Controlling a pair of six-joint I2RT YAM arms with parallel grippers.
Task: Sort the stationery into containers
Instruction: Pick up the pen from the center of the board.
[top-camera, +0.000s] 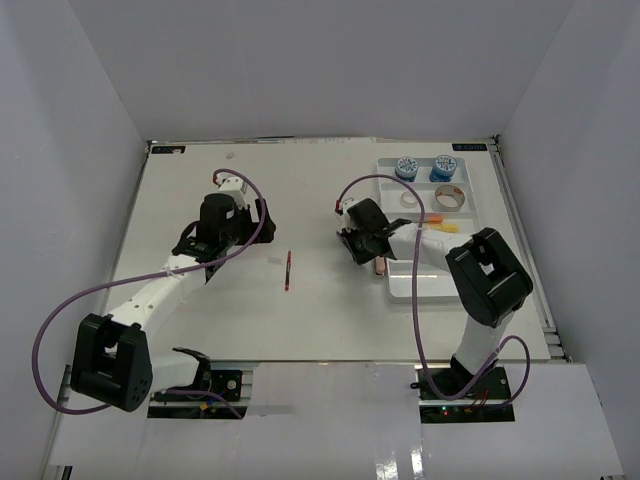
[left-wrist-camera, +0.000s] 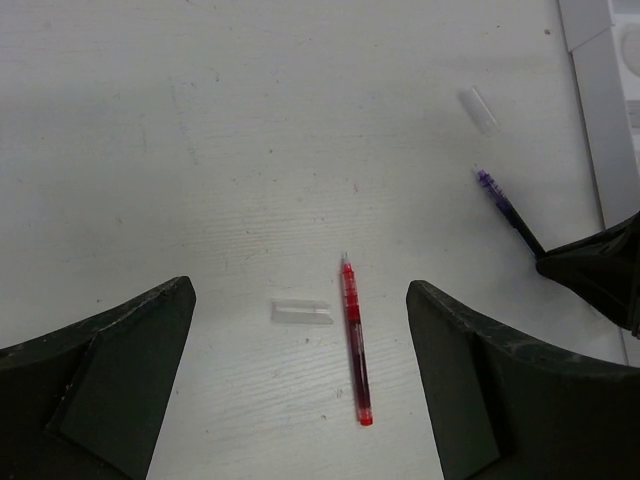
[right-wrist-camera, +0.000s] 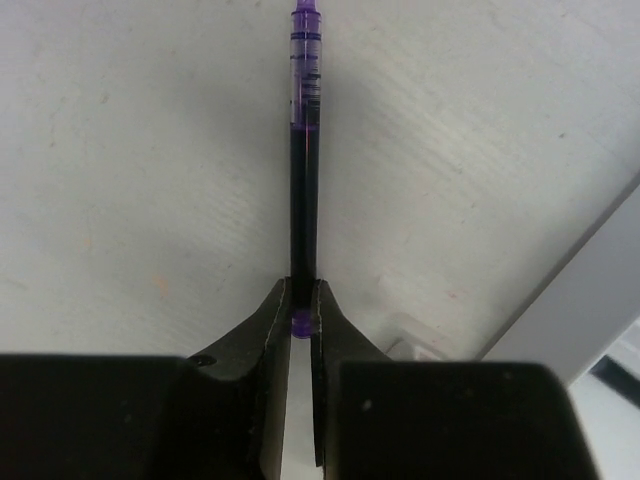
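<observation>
A robotics lab is suggested: a white desk (top-camera: 300, 320) is enclosed by plain white panels (top-camera: 320, 60) at the left, right and far sides, and a cabled left arm (top-camera: 150, 295) and right arm (top-camera: 487, 275) are bolted along the near edge.

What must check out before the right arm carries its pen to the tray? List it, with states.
1. Right gripper shut on purple pen: ok.
2. Pen straight between the jaws: ok.
3. Pen lifted clear: cannot tell.
4. Tray close by, near compartment looks free: ok.
5. Left gripper open, well apart from the right one: ok.
6. Red pen lying loose, out of the likely path: ok.
</observation>
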